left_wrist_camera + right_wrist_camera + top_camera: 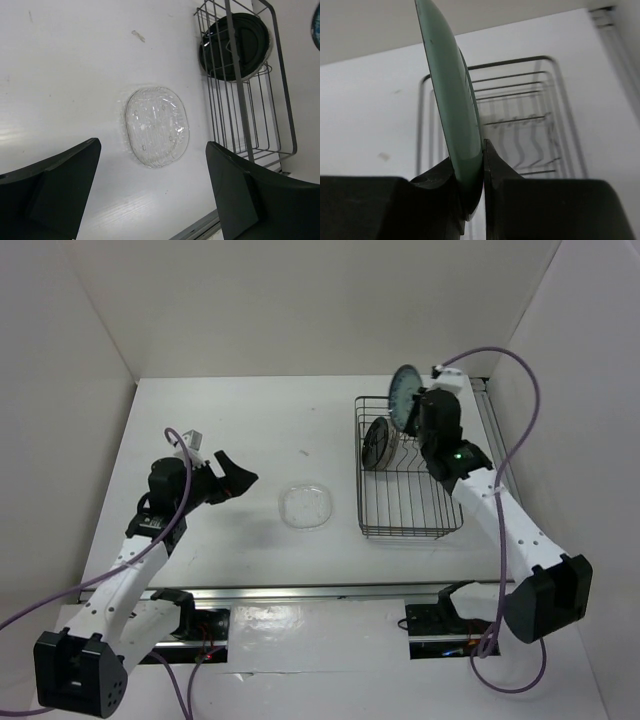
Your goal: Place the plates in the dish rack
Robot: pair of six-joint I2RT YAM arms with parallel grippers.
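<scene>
I see the R gripper [481,172] clamped on the teal plate [404,390]. Both fingers press on its lower rim and the plate stands on edge between them. In the top view this plate is over the far end of the dish rack [410,533], at the far right part of the table [220,420]. From the R wrist cam the rack wires are under and behind the plate, but I cannot tell if the plate touches any wire.

The black plate [377,443] is already inside the rack. It stands upright near the far left corner, leaning a bit against the wires. The L wrist cam shows it through the side bars, in the far section of the rack. The rest of the rack, approx. the near half, shows only bare wires and dividers.

The glass plate [157,126] lies flat on the table, just left of the rack and not touching it. It is between the rack and the L gripper [238,468].

The L gripper is wide apart, w/ nothing between the fingers [55,192]. It hovers above the table on the left side, pointing toward the glass plate. In the L wrist cam the glass plate sits in the middle, framed by the two dark fingers, w/ no contact.
</scene>
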